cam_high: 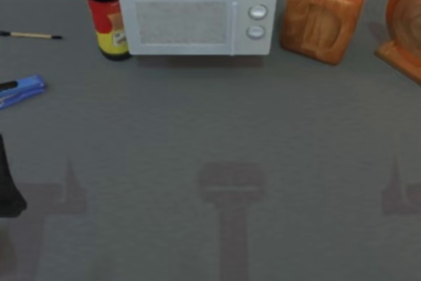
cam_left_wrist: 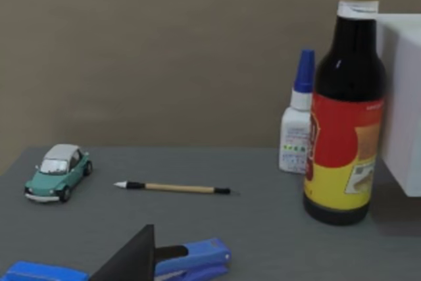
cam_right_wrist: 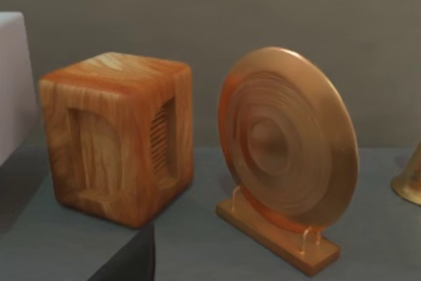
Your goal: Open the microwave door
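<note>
- Microwave [cam_high: 197,10] sits at 12 o'clock on table [cam_high: 217,136], front facing the arms. Microwave door [cam_high: 181,24] is flush shut; thin vertical handle [cam_high: 233,27] at its right edge, two knobs [cam_high: 257,22] just right of that.
- Left arm: only a dark bit at 9 o'clock edge of top view [cam_high: 8,189], well apart from microwave. Left gripper [cam_left_wrist: 135,261] shows one dark finger tip in its wrist view; open or closed, cannot tell.
- Right arm: not in top view. Right gripper [cam_right_wrist: 131,261] shows one dark tip in its own view; spread likewise cannot tell.
- Judgement: task not started, nothing touches door. Step in hand = reach for handle.
- How to do well (judgement): hinge prob. on door's left side, so hook handle from its right side, pull toward 6 o'clock in an arc, not straight. Keep fingers off knobs. Microwave looks light & toy-like, may slide if pull is abrupt; go slow.
- Around: sauce bottle [cam_high: 106,11] touching or just beside microwave's left wall, cannot tell which; glue bottle [cam_left_wrist: 296,123] behind it; brush [cam_high: 29,35], blue stapler [cam_high: 23,89] and toy car [cam_left_wrist: 58,172] toward 9–10 o'clock.
- Right side: orange wooden block [cam_high: 325,8] near microwave at 1 o'clock, metal gong on stand [cam_right_wrist: 286,149] beyond it, brass item [cam_right_wrist: 411,179] at edge.
- In the way: the bottle stands close to the hinge side, so a wide swing might brush it. Front of door is open table.
</note>
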You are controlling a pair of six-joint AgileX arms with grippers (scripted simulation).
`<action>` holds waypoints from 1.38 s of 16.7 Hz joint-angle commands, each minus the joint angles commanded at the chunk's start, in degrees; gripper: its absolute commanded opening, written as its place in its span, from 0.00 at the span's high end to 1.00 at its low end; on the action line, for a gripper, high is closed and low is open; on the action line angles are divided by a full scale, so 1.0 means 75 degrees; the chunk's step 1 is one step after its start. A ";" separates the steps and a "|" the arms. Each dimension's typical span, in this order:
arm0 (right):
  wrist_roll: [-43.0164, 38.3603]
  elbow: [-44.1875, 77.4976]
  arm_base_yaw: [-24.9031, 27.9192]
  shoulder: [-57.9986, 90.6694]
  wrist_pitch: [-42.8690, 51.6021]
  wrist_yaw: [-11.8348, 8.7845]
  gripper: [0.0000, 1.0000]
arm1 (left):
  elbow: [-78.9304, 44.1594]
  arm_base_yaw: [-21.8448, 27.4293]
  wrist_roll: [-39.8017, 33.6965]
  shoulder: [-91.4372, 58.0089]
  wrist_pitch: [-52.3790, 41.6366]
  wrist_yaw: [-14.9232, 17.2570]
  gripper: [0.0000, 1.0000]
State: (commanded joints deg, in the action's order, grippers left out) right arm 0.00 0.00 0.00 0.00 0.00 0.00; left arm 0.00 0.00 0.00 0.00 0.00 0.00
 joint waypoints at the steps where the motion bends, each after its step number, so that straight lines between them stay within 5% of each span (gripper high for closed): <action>1: 0.0000 0.0000 0.0000 0.0000 0.0000 0.0000 0.00 | 0.0000 0.0000 0.0000 0.0000 0.0000 0.0000 0.00; 8: 0.0000 0.0000 0.0000 0.0000 0.0000 0.0000 0.00 | -0.1311 0.0802 -0.0300 -0.1635 -0.0177 -0.0716 0.00; 23: 0.0000 0.0000 0.0000 0.0000 0.0000 0.0000 0.00 | -0.9414 0.4952 -0.2599 -1.2820 0.0115 -0.4431 0.00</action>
State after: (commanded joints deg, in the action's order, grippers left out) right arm 0.00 0.00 0.00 0.00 0.00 0.00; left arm -70.60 37.14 -19.49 -96.15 0.86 -33.23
